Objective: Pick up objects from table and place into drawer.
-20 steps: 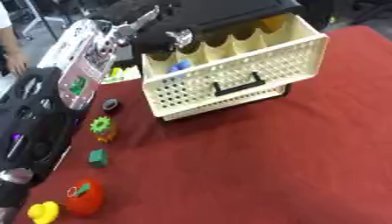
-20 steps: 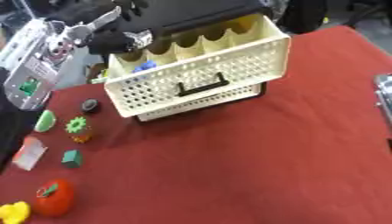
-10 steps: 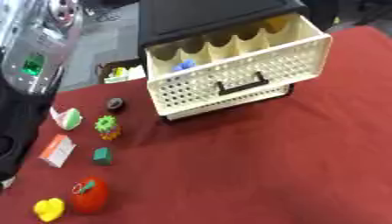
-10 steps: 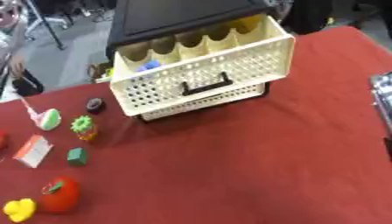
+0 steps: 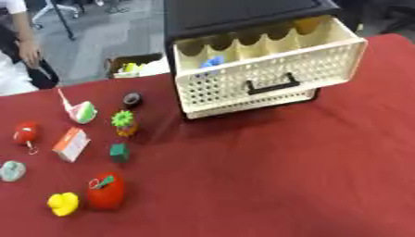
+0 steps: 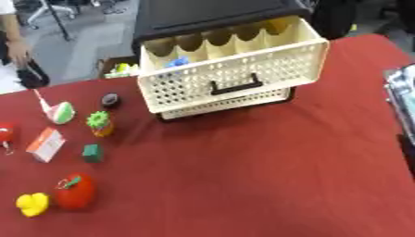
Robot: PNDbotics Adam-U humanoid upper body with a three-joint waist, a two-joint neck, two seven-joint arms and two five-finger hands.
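Looking down through the left eye view: the left arm, which was filling the left side half a second ago, is now gone from the frame, so neither hand is showing here and the state of the left fingers cannot be told. With the arm out of the way, the row of small things on the red table is lying fully exposed: a yellow duck, a red apple, a green block, an orange box, a green spiky toy, a black ring. The cream drawer is standing pulled open, with a blue thing already lying inside. Judgement: one drop appears done, and the next pick is not yet begun.

Moving to the right eye view: the same layout is showing, shifted left. Only here, a silver-and-black part of the right arm is showing at the right edge; its fingers are not visible, so open or curled cannot be told.
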